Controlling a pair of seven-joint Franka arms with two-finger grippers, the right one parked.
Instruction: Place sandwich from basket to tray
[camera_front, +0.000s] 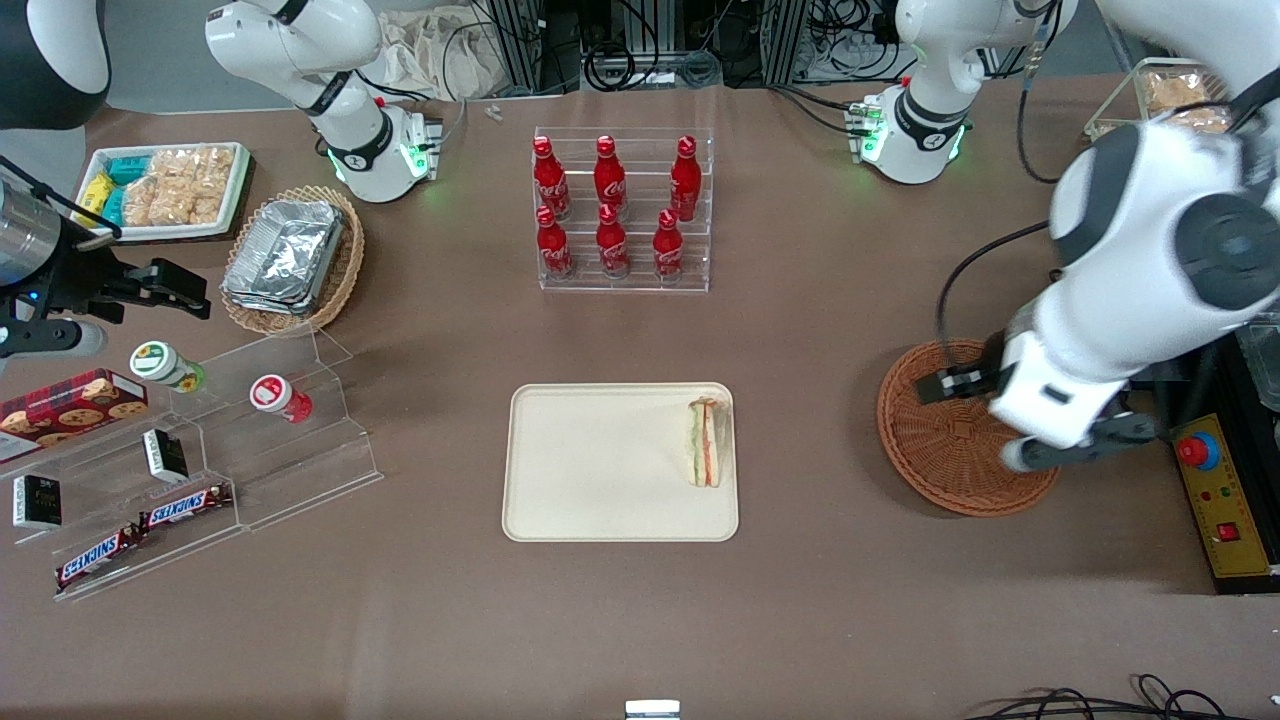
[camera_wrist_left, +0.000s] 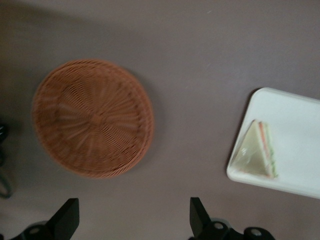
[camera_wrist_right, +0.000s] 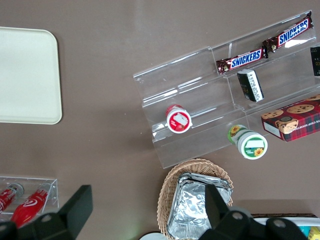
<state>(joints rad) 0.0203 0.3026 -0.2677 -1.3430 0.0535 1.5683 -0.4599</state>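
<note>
Striped sandwich on tray — claw spread.

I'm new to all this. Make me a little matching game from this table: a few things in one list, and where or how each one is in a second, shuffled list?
1. sandwich
2. basket
3. gripper
4. tray

A. open, holding nothing
B. empty, under the working arm
C. lying on the tray, at its edge toward the basket
D. cream-beige, nearer the front camera than the cola bottles

Pairs: 1-C, 2-B, 3-A, 4-D
</note>
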